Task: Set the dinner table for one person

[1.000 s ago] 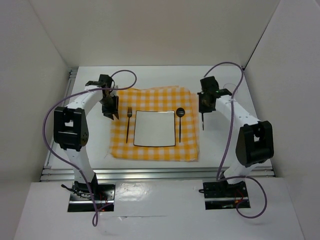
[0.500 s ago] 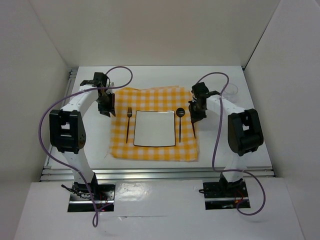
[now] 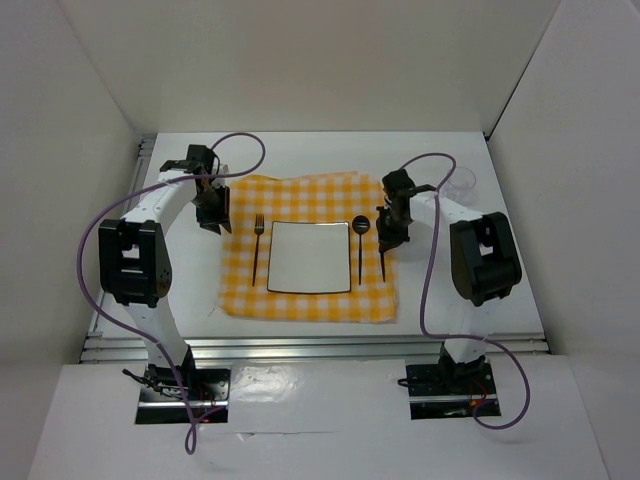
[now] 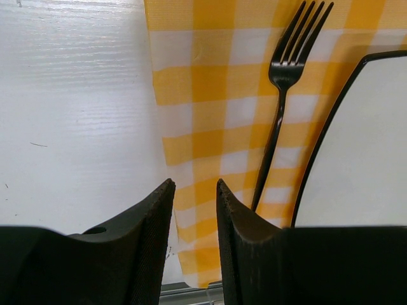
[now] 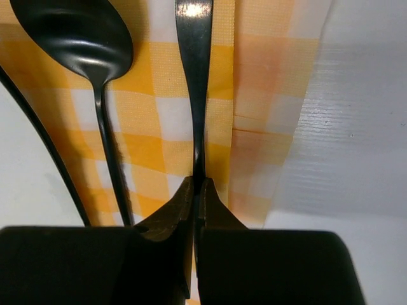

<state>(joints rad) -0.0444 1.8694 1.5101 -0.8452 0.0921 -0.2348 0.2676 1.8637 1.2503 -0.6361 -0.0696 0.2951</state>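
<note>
On the white dinner table (image 3: 300, 150) lies a yellow-and-white checked cloth (image 3: 240, 295) with a square white plate (image 3: 310, 257) at its middle. A black fork (image 3: 257, 250) rests left of the plate and a black spoon (image 3: 360, 245) right of it. My right gripper (image 3: 390, 235) is shut on a black knife (image 3: 384, 262), which it holds low over the cloth's right edge, parallel to the spoon. In the right wrist view the knife (image 5: 196, 76) runs out from the right gripper (image 5: 198, 184) beside the spoon (image 5: 76, 32). My left gripper (image 4: 194, 187) is open and empty, over the cloth's left edge near the fork (image 4: 280, 108).
A clear glass (image 3: 462, 182) stands on the table at the far right, behind the right arm. White walls enclose the table on three sides. An aluminium rail (image 3: 300, 347) runs along the near edge.
My right arm has carried the knife leftward from over the bare table to the cloth's right edge beside the spoon. The left gripper rose a little, then stayed still.
</note>
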